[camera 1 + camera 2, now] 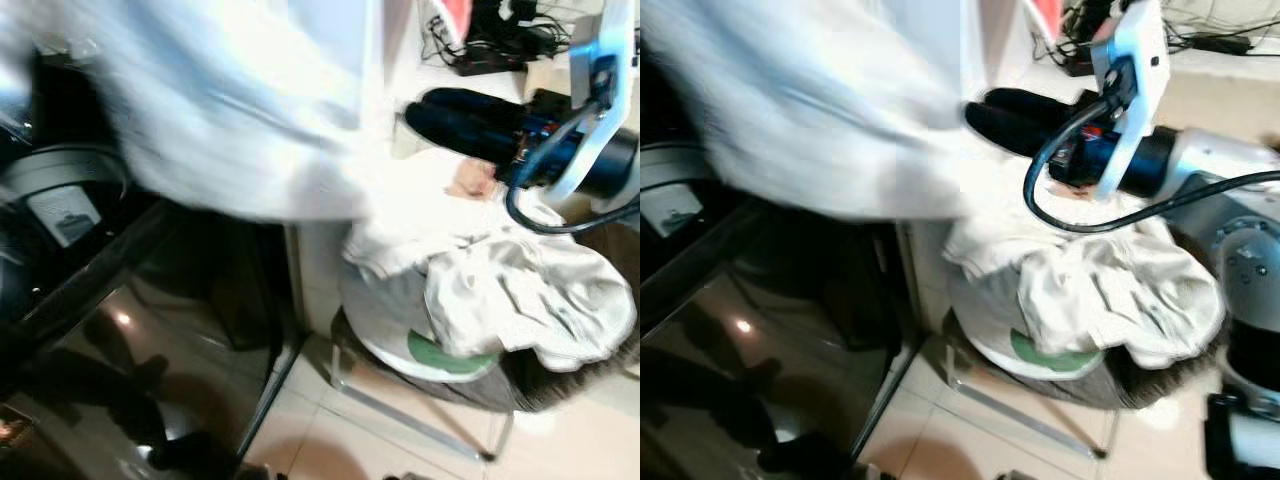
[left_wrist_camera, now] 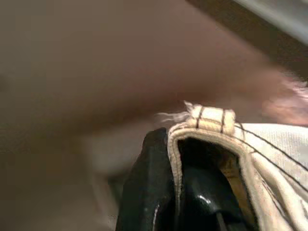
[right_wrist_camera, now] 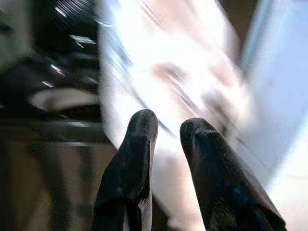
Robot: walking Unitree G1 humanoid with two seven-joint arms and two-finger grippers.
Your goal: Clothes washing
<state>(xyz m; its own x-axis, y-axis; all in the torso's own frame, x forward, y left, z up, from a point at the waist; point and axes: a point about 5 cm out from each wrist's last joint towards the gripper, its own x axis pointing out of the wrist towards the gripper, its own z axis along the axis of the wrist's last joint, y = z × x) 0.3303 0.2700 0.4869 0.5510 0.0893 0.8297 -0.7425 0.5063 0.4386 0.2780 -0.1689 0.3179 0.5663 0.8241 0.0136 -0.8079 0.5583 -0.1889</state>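
Over the washer [image 1: 70, 190] your left gripper [image 2: 192, 192] pinches a pale garment [image 1: 230, 110], lifted for loading; right gripper [image 3: 168, 130] hangs slightly parted, empty.

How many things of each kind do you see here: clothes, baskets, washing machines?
Clothes: 2, a pale blurred garment held up, a cream garment on the chair
Baskets: 0
Washing machines: 1, dark washer
Total: 3

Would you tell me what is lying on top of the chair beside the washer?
A heap of crumpled off-white clothes lies piled on the chair, with a green patch showing beneath. Whatever lies deeper in the heap is covered by the cloth.
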